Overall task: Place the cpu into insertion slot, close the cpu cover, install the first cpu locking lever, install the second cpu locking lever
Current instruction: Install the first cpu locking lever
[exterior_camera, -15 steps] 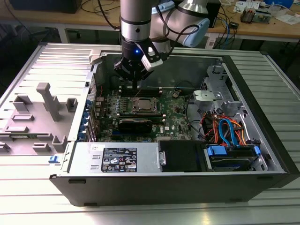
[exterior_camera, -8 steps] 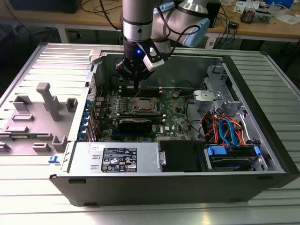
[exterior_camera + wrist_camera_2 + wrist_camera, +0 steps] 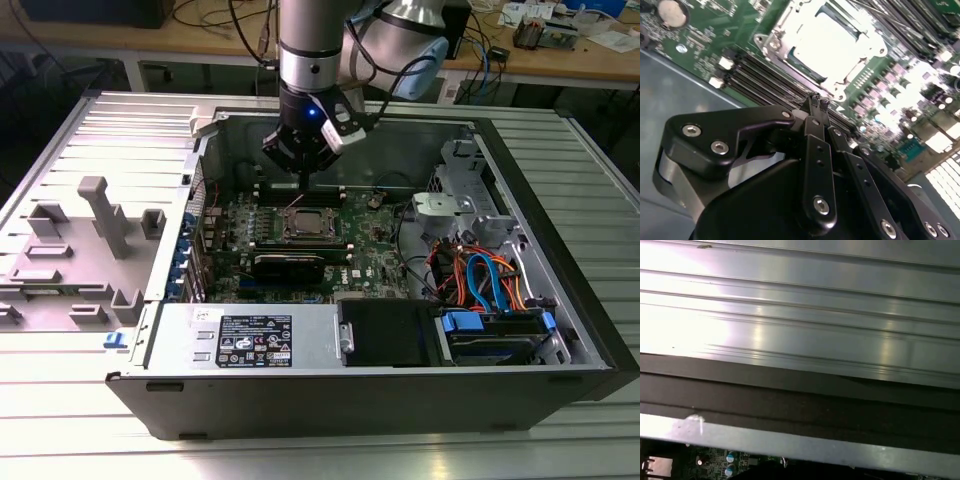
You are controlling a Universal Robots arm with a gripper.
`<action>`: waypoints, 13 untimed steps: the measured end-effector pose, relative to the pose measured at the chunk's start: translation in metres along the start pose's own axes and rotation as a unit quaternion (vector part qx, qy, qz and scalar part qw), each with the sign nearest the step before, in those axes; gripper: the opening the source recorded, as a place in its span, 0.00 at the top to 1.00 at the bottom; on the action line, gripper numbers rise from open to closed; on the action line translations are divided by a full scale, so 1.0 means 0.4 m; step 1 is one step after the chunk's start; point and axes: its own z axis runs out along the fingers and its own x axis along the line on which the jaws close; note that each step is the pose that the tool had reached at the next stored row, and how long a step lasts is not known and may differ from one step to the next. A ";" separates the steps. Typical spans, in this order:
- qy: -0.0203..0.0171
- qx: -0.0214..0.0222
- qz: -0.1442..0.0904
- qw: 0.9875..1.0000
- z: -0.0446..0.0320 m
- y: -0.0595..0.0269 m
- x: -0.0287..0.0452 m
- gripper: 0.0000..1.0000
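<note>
cpu [image 3: 832, 40] sits at the bottom of a nest of bigger stuff, so big to small. The ribbed metal table [image 3: 300, 455] carries the open computer case [image 3: 350, 400], lying on its side with the open face up. My guess is that's so the arm can come straight down on the board. The green motherboard [image 3: 375, 235] lies flat on the case floor. The insertion slot [image 3: 286, 226] is roughly mid-board, with long black memory slots [image 3: 765, 82] running along it.

The cpu cover [image 3: 777, 30] looks folded down flat onto the slot, its window framing the chip. Whether either locking lever is hooked, I can't tell.

The cpu itself is seated inside the slot, lying flat with its silver top facing up. It's square, so there's no real long axis, and its edges run parallel to the slot's edges and the memory slots.

The gripper [image 3: 303, 188] hangs nose-down just beside the slot, over the memory slots on the side away from the exterior camera. In the second wrist view its fingertips [image 3: 812, 101] are pinched narrow with nothing between them. That reads to me like a slim poker for pushing thin metal, not a carrying grip.
</note>
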 end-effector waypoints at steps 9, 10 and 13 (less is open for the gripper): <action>0.000 0.000 0.000 1.000 0.012 0.000 -0.017 0.89; 0.000 0.000 0.000 1.000 0.012 0.000 -0.017 0.89; 0.000 0.000 0.000 1.000 0.014 0.000 -0.019 0.89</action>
